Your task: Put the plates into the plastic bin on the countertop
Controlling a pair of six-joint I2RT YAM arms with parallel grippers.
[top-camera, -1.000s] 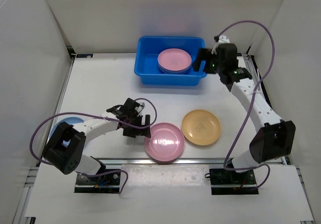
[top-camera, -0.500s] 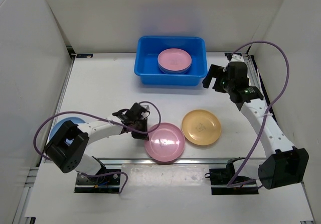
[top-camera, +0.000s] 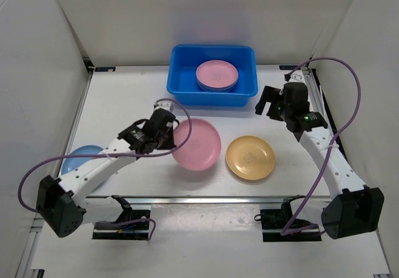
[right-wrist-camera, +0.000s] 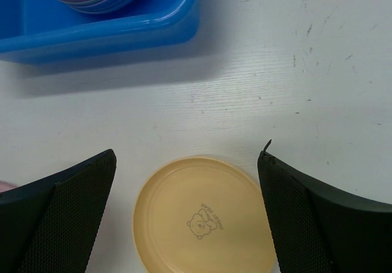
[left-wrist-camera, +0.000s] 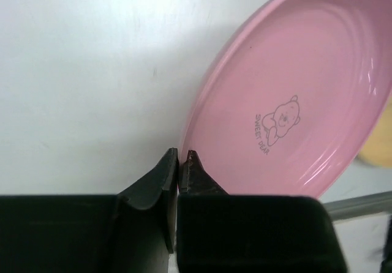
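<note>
Up close, the left wrist camera shows what the overhead view cannot: the left gripper (left-wrist-camera: 182, 157) has its two fingers pinched together on the near rim of the pink plate (left-wrist-camera: 294, 101), and a small bear drawing (left-wrist-camera: 280, 121) with lettering is printed in the plate's centre. From above, that plate is seen held at its left edge, tilted, over the middle of the countertop (top-camera: 124, 97). Just to its right a yellow plate (top-camera: 250, 158) lies flat, apart from it. The overhead view alone shows a light blue plate (top-camera: 81, 156) at the near left, partly hidden under the left arm. The right gripper (top-camera: 269, 100) hangs beyond the yellow plate, beside the right end of the bin (top-camera: 181, 91), its fingers spread wide and holding nothing; its own camera looks down between them at the yellow plate. The bright blue bin sits at the far middle of the countertop with a stack of plates (top-camera: 217, 75) inside, pink on top and blue edges under it. The surface is flat and white with faint scuffs, closed in by white walls (top-camera: 187, 16). Counted: one bin, three plates outside it, and one stack inside whose number I cannot tell.
</note>
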